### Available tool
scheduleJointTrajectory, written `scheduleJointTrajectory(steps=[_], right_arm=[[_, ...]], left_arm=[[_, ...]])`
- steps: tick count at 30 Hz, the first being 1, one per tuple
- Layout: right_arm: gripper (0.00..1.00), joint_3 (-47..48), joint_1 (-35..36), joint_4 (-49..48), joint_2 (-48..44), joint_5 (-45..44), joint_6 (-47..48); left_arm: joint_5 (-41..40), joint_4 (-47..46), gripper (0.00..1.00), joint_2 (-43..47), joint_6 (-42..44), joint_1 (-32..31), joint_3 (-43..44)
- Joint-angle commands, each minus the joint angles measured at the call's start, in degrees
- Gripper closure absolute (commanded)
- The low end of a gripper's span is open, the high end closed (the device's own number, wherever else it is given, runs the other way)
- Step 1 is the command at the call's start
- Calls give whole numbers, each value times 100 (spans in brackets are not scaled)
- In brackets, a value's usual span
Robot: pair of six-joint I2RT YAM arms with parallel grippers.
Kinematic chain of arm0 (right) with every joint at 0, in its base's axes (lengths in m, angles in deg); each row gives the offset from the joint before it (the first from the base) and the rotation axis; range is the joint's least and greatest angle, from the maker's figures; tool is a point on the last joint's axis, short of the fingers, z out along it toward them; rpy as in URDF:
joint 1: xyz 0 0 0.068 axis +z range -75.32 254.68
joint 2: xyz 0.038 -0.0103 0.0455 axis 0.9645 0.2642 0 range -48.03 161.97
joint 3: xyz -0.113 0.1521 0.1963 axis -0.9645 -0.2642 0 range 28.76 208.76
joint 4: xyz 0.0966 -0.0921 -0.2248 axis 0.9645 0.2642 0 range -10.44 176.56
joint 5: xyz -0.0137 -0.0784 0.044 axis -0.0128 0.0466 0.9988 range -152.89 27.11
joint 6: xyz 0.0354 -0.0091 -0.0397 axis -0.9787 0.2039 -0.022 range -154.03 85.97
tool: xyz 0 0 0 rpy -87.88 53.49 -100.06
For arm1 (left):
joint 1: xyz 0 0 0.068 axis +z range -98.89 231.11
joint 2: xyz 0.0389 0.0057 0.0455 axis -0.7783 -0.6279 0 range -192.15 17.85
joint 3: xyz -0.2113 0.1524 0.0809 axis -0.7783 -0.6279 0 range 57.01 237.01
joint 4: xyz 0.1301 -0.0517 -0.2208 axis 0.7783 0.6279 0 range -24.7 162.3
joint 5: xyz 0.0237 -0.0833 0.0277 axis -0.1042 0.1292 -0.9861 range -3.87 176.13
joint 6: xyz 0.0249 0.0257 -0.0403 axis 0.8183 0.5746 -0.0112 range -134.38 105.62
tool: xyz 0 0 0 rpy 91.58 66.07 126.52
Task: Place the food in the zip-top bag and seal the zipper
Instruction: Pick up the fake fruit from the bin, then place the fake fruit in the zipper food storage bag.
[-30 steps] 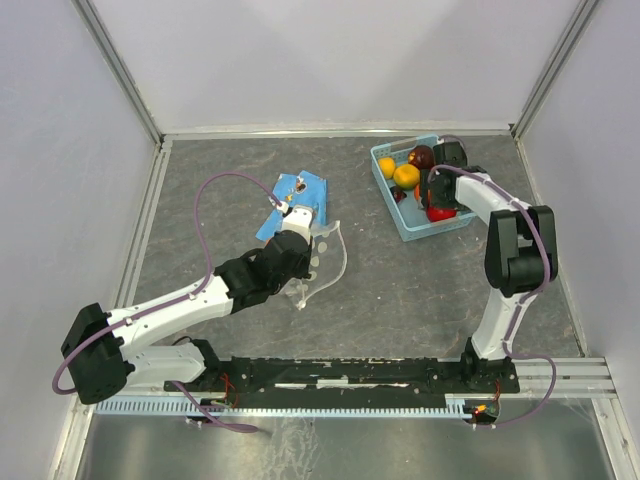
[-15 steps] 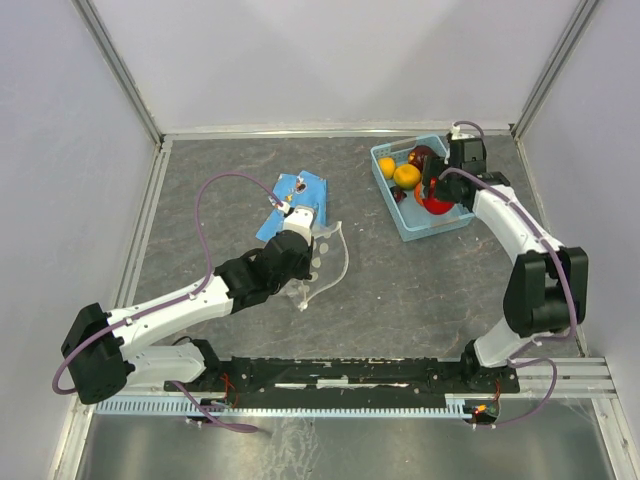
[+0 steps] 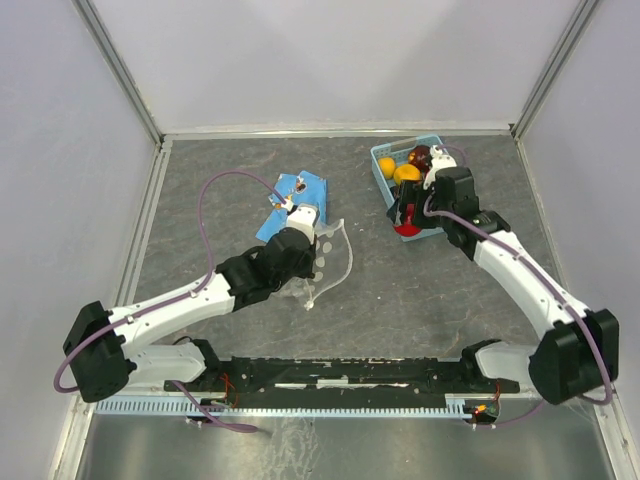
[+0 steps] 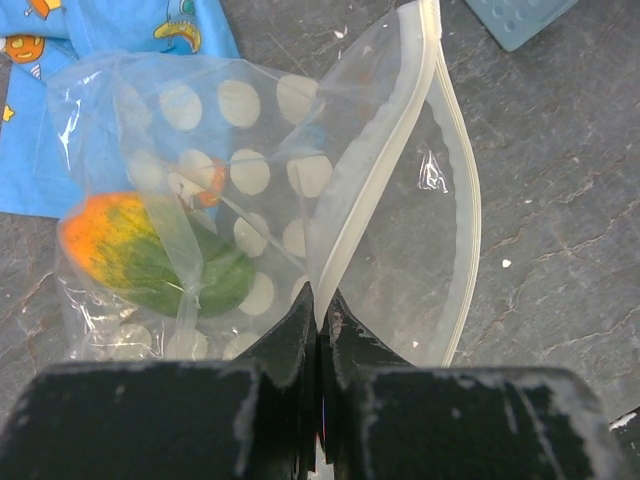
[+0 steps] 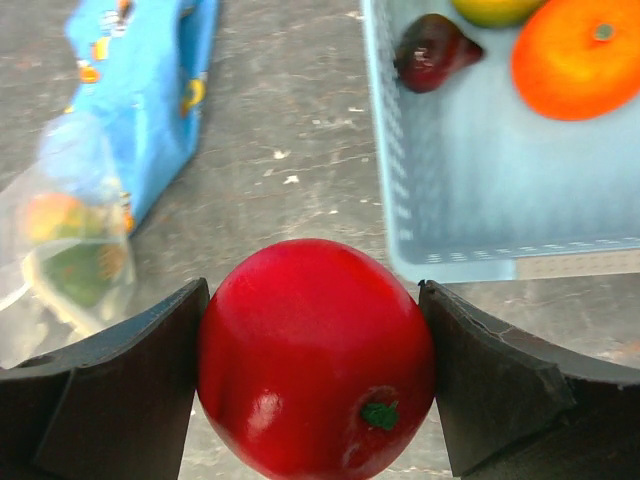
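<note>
My left gripper is shut on one lip of the clear zip-top bag, holding its mouth open; the white zipper curves along the far lip. A green-orange fruit lies inside the bag. My right gripper is shut on a red fruit, held above the near-left edge of the light blue basket. An orange fruit, a dark maroon fruit and a yellow fruit sit in the basket.
A blue patterned cloth lies under and behind the bag. The basket stands at the back right. Grey walls and a metal rail border the dark table.
My right gripper has lifted the red fruit out of the basket and moved it left and nearer, over the basket's edge. The left gripper and bag have barely moved.
</note>
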Motion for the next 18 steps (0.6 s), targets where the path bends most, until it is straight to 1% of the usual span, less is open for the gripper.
scheduleJointTrajectory(steps=[1, 4, 6, 12, 18], right_arm=[[42, -326, 267, -657, -645, 405, -392], [41, -565, 450, -865, -966, 665, -542], [42, -844, 643, -1261, -1269, 1055, -767], [42, -1346, 961, -2203, -1428, 1782, -1225], [42, -1842, 1293, -3236, -1450, 2021, -1406]], left_arm=[[132, -178, 97, 6, -10, 3, 389], [178, -122, 97, -34, -40, 3, 466], [278, -90, 97, -143, -89, 5, 576], [526, -59, 97, -359, -210, 4, 758], [742, -55, 97, -499, -289, -5, 895]])
